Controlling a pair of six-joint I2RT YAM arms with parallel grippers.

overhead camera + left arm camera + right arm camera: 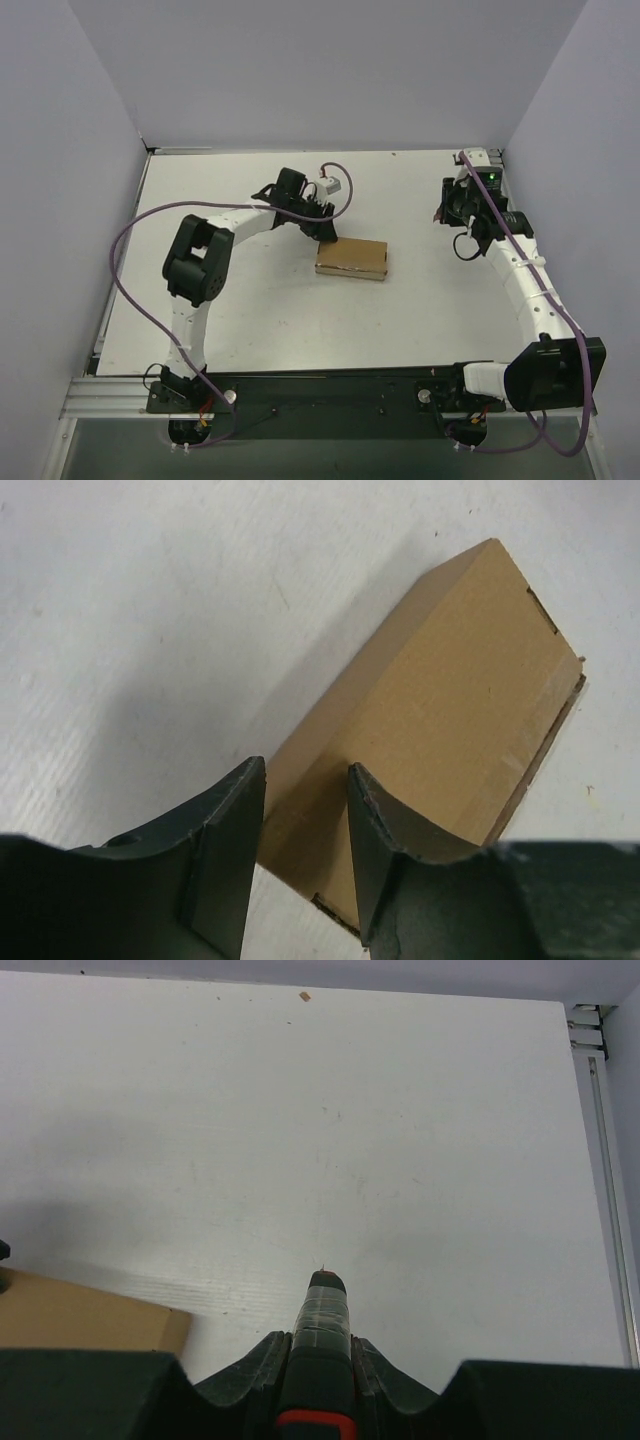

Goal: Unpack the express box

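Closest to the left wrist lens: left gripper (305, 830), dark fingers (225, 855) spread with a clear gap between them, poised at one short end of the express box (450, 710). Cannot tell whether either finger touches the cardboard. Visible through that gap: a strip of the tan top face and the near corner. Lying flat and closed on the white table (150, 630), plain brown all over, with a faint paler band running along one long edge of the top and thin dark slits along the far edges. From above: express box (352, 258) near the middle of the table (250, 320), long side running roughly left to right, slightly skewed. Left gripper (325, 235) at its rear left corner, arm reaching in from the left. Well apart from both, over by the far right corner of the table: right gripper (450, 212), wrist camera showing a small green light. Up close in its own view, right gripper (318, 1345) pressed together on a utility knife (322, 1310), black body gripped between the fingers, a red part nearest the lens, short tip sticking out ahead toward bare white table top. Low at the left edge of that same view, one tan corner of the express box (80, 1315), clear of the knife. Looping beside the left arm, a purple cable (130, 250).
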